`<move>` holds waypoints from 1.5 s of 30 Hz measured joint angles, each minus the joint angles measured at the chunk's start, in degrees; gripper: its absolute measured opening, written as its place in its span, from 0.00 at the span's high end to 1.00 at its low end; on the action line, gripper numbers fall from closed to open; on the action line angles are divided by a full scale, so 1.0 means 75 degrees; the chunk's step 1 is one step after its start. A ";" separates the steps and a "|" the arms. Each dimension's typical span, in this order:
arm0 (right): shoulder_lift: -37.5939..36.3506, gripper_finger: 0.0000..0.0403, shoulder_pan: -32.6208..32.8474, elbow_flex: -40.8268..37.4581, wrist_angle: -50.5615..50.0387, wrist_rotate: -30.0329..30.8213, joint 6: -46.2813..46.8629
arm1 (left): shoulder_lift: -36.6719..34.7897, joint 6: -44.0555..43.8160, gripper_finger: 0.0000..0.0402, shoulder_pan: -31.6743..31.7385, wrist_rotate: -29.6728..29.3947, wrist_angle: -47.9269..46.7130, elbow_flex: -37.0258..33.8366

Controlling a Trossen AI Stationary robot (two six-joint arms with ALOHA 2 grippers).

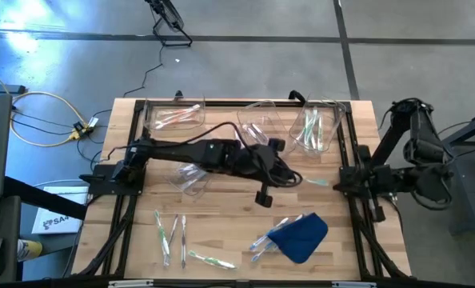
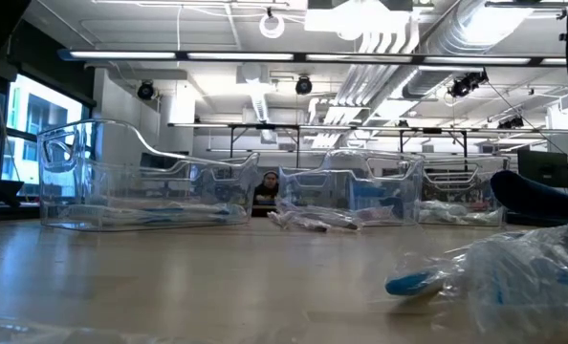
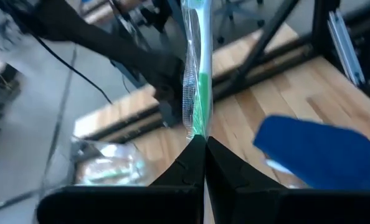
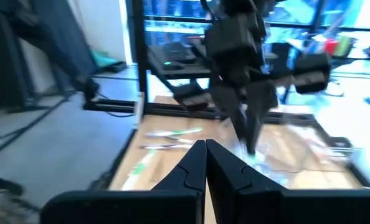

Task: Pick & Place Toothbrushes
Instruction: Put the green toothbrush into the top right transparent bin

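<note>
My left gripper hangs above the table's middle, shut on a green-and-white toothbrush in a clear wrapper. My right gripper is shut and empty, held above the table's right side. More toothbrushes lie flat on the wood at the near left and beside the blue cloth. Others lie inside clear bins along the far edge. The low view shows no gripper. My left gripper pinches one end of the wrapped toothbrush between its two fingertips. The brush runs straight on past the fingertips, in line with them, toward the table's right side. It is lifted clear of the table.
A third clear bin stands at the far middle, and a clear plastic piece lies under my left arm. Black frame struts run along both sides of the table. Bare wood shows in the near middle.
</note>
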 joint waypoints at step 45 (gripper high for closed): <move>0.0974 0.63 -0.2173 -0.0009 0.2809 -0.0828 -0.2824 | -0.0245 0.0468 1.00 0.0031 0.0915 0.1826 0.0120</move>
